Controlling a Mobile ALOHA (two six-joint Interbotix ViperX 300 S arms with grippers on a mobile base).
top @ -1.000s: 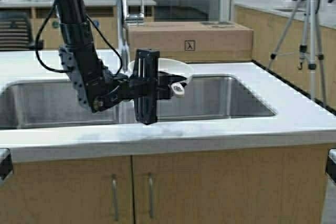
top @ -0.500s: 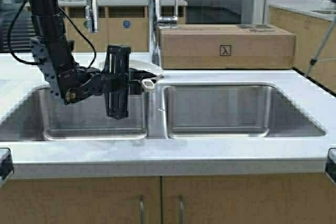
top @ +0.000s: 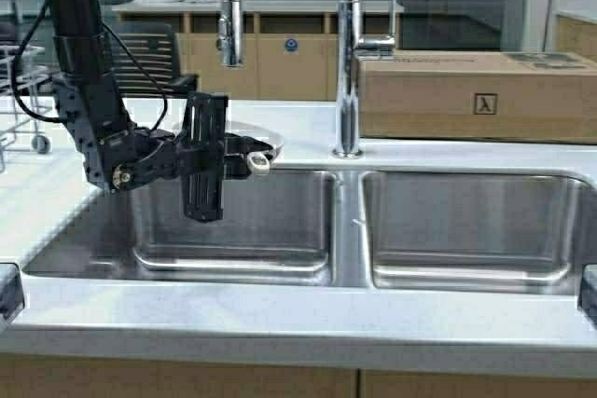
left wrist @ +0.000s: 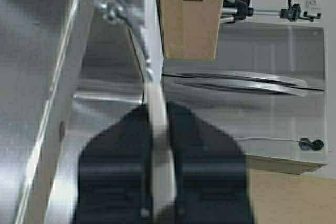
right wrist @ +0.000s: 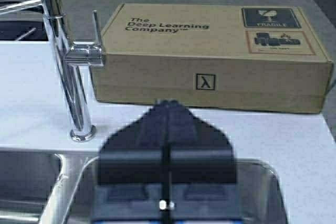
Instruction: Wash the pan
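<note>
The pan point(top: 244, 140) sits left of centre in the high view, held edge-on above the back rim of the left basin of the sink point(top: 233, 263), its stubby handle with the end hole pointing toward the frame's middle. My left claw point(top: 227, 156) is clamped on the pan's handle; in the left wrist view the cream edge point(left wrist: 159, 145) runs up between the two dark fingers point(left wrist: 205, 161), which press against it on both sides. My left arm comes down from the upper left of the high view. The faucet point(top: 347, 53) stands at upper centre on the bench point(top: 280, 319), its spout reaching left over the left basin, above and apart from the pan. A cardboard box point(top: 476, 95) lies on the bench at upper right. My right claw point(right wrist: 165, 129) appears only in the right wrist view, fingers closed together on nothing, over the right basin facing the box point(right wrist: 210, 59).
</note>
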